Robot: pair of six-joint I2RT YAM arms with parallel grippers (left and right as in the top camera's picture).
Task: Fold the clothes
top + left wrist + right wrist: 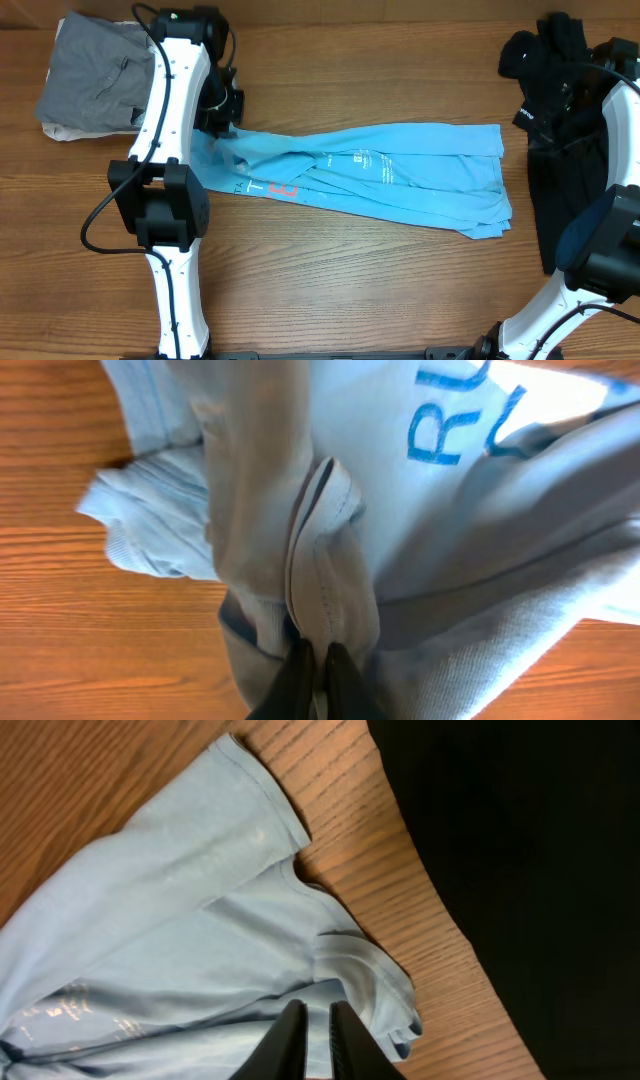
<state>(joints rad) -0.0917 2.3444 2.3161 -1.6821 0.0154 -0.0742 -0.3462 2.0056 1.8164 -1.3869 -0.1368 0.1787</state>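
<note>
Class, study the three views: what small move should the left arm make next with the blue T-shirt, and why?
Probably open the left gripper to let go of the blue T-shirt. It is shut on a bunched fold at one end, and the shirt lies twisted and wrinkled along its length, so it likely needs smoothing before folding.

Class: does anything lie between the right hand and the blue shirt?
Nothing visible does. In the wrist view the right hand is near the end of the blue shirt, its cloth and bare table beyond the fingertips. The black garment lies beside the shirt, not between.
</note>
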